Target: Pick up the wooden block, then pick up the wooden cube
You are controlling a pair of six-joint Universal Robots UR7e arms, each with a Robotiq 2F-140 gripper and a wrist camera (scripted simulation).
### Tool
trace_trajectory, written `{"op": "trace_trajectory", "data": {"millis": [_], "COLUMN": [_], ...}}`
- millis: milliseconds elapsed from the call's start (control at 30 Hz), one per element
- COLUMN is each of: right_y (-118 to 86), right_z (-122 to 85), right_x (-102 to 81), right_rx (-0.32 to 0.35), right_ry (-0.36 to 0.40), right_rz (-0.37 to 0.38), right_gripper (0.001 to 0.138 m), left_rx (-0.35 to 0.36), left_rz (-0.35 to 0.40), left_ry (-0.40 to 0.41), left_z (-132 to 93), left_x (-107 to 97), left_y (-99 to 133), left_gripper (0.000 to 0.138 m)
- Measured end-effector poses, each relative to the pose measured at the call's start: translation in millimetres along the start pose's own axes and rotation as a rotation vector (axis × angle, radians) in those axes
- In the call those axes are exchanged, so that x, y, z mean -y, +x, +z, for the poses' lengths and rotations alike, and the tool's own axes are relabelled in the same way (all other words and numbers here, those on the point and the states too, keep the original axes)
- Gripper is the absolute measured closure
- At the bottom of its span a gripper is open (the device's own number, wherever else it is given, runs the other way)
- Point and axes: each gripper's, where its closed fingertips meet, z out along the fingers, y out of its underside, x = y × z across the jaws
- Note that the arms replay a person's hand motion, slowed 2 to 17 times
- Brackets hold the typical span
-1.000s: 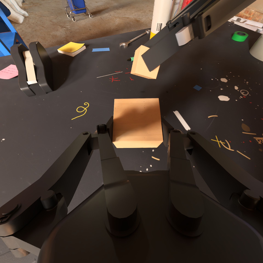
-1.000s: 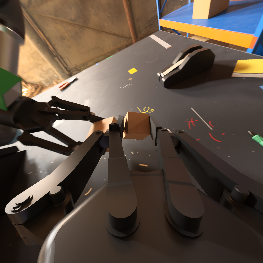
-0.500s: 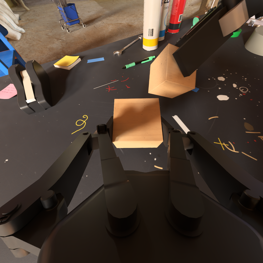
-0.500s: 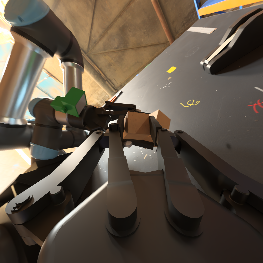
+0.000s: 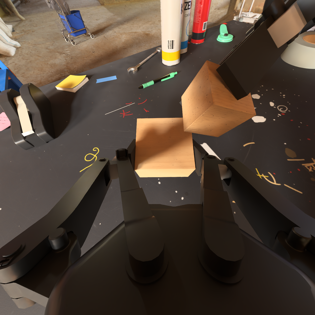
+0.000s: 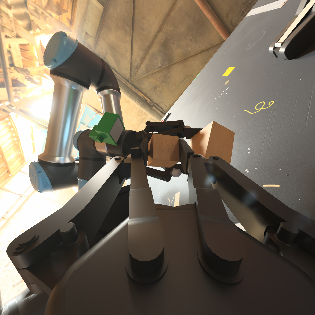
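Note:
My left gripper (image 5: 164, 154) is shut on the flat wooden block (image 5: 163, 146) and holds it above the dark table (image 5: 85, 179). My right gripper (image 6: 163, 151) is shut on the wooden cube (image 6: 162, 150), tilted in the air. In the left wrist view the cube (image 5: 209, 110) hangs just right of and beyond the block, with a right finger (image 5: 233, 81) on it. In the right wrist view the block (image 6: 218, 141) shows behind the cube, held by the left gripper (image 6: 177, 150) on the silver left arm (image 6: 64, 119).
A black tape dispenser (image 5: 25, 115) stands at the left. A yellow note pad (image 5: 71, 82), a wrench (image 5: 143, 61), a green pen (image 5: 158, 80), tall spray cans (image 5: 170, 32), a green knob (image 5: 225, 35) and a tape roll (image 5: 300, 49) lie along the far edge.
The right gripper has carried the cube up and closer to the left gripper's block, tilting as it went. The left gripper has risen with the block still held.

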Motion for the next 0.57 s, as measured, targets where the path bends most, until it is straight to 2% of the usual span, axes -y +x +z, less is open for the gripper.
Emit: {"op": "trace_trajectory", "data": {"millis": [567], "right_y": [6.2], "right_z": [6.2], "right_x": [-5.5], "right_rx": [-0.027], "right_ry": [-0.009], "right_rz": [0.059], "right_gripper": [0.092], "left_rx": [0.010], "left_rz": [0.025], "left_ry": [0.008], "left_z": [5.3], "left_x": [5.2], "left_y": [11.8], "left_gripper": [0.064]}}
